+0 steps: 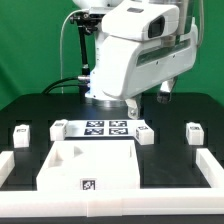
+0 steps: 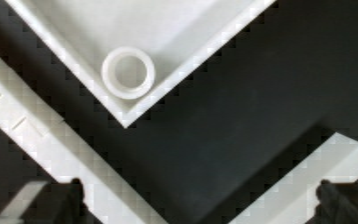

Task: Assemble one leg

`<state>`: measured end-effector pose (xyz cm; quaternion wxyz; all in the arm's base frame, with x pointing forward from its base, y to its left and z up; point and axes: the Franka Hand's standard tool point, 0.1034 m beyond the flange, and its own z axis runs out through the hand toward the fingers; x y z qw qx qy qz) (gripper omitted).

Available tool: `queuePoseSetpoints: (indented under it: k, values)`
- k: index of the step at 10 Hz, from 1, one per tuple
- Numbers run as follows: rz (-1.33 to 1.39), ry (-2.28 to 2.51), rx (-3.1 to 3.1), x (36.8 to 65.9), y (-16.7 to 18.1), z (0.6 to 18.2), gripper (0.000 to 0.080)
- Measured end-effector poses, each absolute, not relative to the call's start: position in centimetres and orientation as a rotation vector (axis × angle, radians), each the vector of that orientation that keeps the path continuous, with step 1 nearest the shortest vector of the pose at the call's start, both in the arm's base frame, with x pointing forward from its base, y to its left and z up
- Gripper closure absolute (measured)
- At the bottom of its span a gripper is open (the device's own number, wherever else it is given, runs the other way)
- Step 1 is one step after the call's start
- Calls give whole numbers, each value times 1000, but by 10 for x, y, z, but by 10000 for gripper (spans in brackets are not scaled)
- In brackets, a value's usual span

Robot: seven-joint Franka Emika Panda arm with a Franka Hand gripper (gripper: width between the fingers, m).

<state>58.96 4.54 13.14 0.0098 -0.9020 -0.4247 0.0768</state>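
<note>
The claw hangs wide open and empty, its two dark fingers far apart above the matte black table. Under it lies one corner of the tray: smooth white plastic, square, with a raised rim and a round socket set into the corner.

Four stubby white blocks, each bearing a black-and-white tag, stand in a row beyond the tray, none touching it. Toward the exterior view's left are the outer left leg and inner left leg. Toward its right are the inner right leg and outer right leg. The flat marker board lies between the inner pair.
</note>
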Motion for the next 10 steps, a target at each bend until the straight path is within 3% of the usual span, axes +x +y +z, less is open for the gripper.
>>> queuePoseSetpoints:
  k: [8, 10]
  values:
    - [270, -1341, -2816, 588, 44, 131, 150]
    - [136, -1468, -2783, 575, 39, 125, 150]
